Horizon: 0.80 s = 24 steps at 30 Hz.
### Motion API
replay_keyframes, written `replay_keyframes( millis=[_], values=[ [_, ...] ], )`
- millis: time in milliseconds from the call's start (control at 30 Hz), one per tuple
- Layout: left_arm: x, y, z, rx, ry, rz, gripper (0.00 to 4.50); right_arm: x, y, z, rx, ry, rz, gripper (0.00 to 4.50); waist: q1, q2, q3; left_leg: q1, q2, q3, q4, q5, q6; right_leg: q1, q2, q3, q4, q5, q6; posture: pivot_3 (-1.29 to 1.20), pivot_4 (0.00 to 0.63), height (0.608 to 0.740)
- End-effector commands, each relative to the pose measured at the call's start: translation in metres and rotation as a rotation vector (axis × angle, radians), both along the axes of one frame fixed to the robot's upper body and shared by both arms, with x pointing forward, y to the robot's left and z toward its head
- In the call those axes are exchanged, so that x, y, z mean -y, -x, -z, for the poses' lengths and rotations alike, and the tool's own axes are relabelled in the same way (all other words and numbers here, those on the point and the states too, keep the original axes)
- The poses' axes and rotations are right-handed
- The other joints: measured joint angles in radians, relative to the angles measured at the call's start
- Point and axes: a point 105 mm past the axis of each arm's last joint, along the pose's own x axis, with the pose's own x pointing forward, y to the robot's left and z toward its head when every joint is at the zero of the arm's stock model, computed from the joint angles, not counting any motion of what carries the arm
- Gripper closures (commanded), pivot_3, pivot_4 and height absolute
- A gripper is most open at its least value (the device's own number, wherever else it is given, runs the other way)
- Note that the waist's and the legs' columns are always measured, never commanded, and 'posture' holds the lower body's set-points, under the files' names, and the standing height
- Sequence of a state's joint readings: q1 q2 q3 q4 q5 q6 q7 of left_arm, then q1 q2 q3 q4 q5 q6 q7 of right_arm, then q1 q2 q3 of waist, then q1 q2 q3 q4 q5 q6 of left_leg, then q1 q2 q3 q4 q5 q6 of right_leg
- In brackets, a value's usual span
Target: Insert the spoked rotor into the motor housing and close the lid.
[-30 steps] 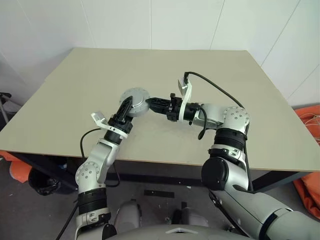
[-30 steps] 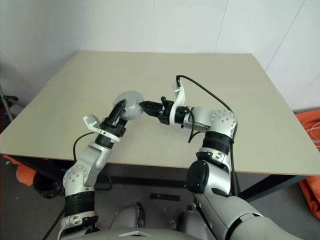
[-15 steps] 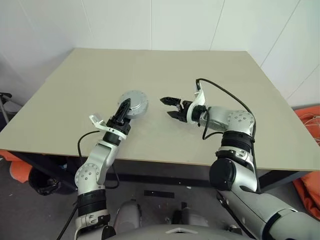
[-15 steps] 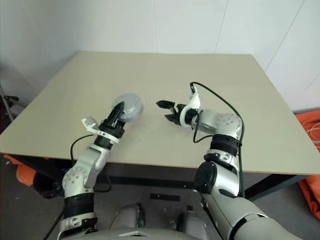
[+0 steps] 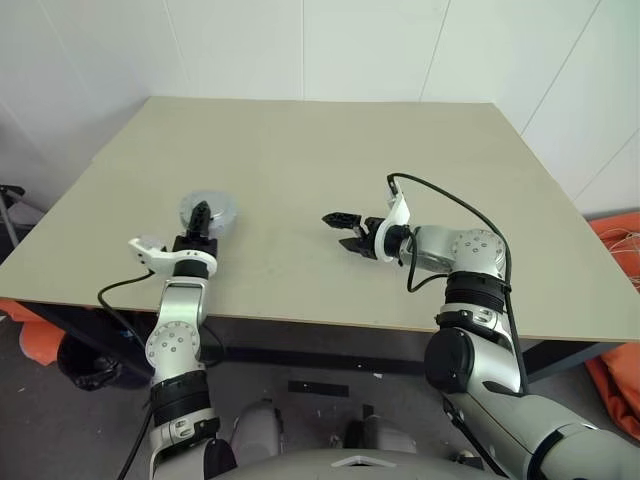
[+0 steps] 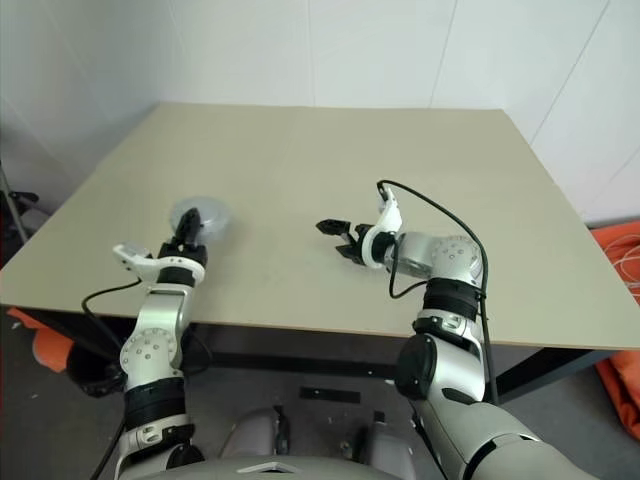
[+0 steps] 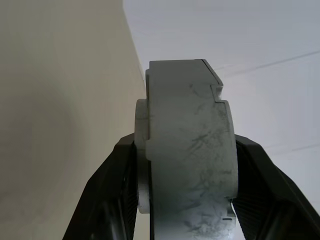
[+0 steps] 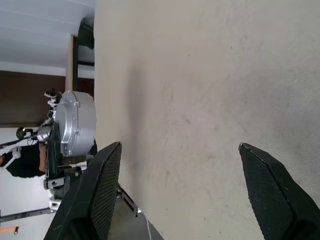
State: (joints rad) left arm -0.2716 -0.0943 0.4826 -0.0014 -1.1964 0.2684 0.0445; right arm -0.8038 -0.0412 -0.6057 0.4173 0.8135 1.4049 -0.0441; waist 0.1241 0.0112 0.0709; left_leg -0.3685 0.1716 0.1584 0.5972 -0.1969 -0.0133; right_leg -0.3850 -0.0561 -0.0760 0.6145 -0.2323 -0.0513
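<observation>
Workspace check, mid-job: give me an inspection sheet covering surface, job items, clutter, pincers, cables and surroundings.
Surface: beige table, bare around the arms.
Job's things: closed round grey motor housing, held edge-on over the table's left part; rotor and lid cannot be told apart from it.
Clutter: nothing seen.
Pincers: left pincer shut on the housing, one finger on each flat face; right pincer open, holding nothing, over mid-table.
Cables: black cable looping off the right wrist; another hanging from the left wrist.
Surroundings: white walls; orange material on the floor at right.
</observation>
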Motion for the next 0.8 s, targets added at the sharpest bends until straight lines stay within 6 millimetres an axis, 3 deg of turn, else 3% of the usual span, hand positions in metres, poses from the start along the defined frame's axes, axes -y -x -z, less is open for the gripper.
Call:
replay_keyframes(
  millis=[33, 267, 800],
  values=[
    [-0.013, -0.007, -0.022, 0.038, -0.021, -0.083, 2.38, 0.001, -0.001, -0.011, 0.05, -0.008, -0.004, 0.26, 0.0, 0.0, 0.0, 0.0, 0.0, 0.0, 0.0, 0.0, 0.0, 0.0, 0.0, 0.0, 0.0, 0.0, 0.0, 0.0, 0.0, 0.74],
    [-0.033, -0.015, -0.009, -0.047, 0.001, -0.184, 2.38, 0.0, 0.001, -0.012, 0.055, -0.011, -0.01, 0.26, 0.001, 0.0, 0.0, 0.0, 0.0, -0.001, 0.0, 0.0, 0.0, 0.0, 0.0, 0.0, 0.0, 0.001, -0.002, 0.0, 0.0, 0.74],
    [-0.043, -0.01, 0.039, -0.269, 0.068, -0.262, 2.38, 0.0, 0.0, -0.014, 0.057, -0.012, -0.006, 0.26, 0.001, -0.002, 0.0, 0.001, 0.0, -0.001, 0.0, 0.0, 0.0, 0.001, 0.0, 0.0, 0.001, 0.003, -0.005, 0.0, 0.0, 0.74]
  ],
)
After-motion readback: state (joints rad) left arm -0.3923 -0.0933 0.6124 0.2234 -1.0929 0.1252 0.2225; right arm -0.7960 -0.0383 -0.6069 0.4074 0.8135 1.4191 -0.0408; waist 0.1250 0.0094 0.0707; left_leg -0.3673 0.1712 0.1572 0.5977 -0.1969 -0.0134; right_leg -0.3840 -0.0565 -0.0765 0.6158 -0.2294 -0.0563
